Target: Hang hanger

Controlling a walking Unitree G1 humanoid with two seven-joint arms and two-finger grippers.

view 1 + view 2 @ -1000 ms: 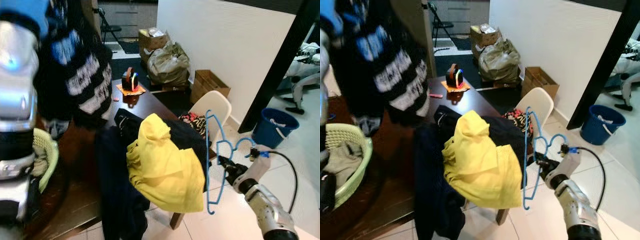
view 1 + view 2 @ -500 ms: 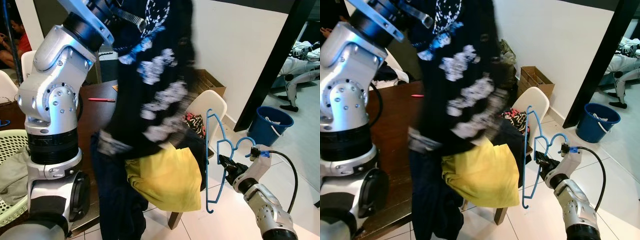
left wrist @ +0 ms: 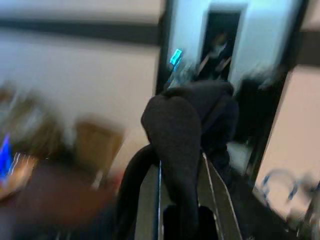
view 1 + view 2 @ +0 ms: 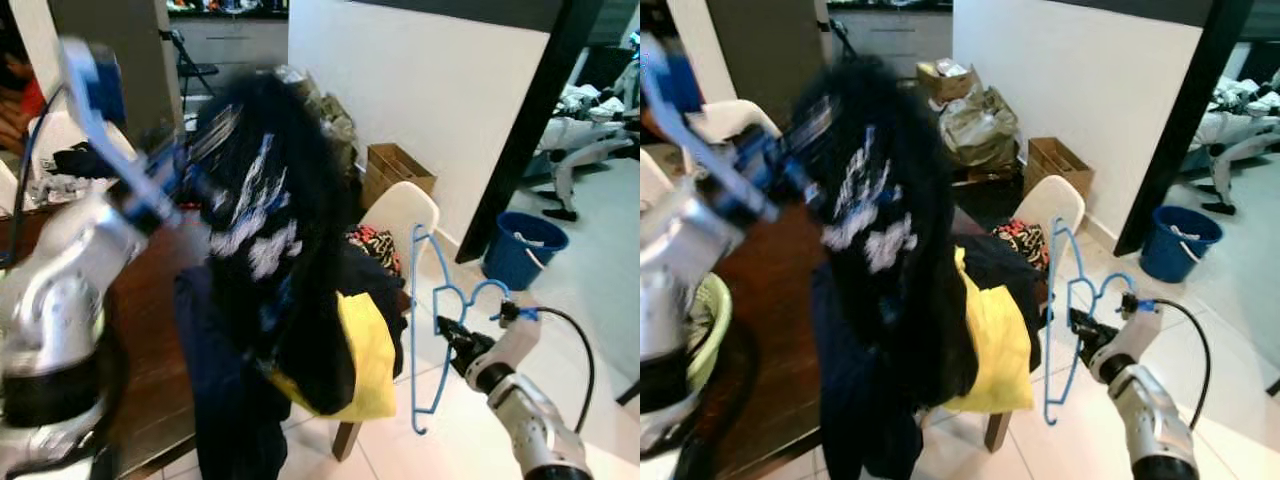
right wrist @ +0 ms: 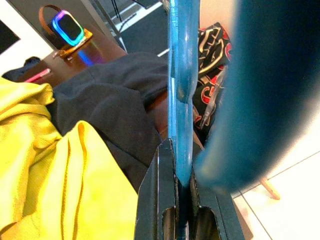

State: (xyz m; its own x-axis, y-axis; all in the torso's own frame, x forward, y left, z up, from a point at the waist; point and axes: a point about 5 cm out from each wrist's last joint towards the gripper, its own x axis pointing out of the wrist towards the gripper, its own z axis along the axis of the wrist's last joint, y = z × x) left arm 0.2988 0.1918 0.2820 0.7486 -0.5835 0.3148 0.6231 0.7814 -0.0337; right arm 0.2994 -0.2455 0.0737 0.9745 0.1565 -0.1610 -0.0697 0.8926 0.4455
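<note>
The left arm and the black printed garment it lifts are smeared by motion blur, and the garment hides much of the dark table and yellow cloth. The left gripper is clamped on a fold of that garment. At the near right, the right gripper is closed tight on the blue hanger, which stands upright beside the white chair. The right wrist view adds a glowing device on the far table.

Blue bucket, cardboard box, white chair
</note>
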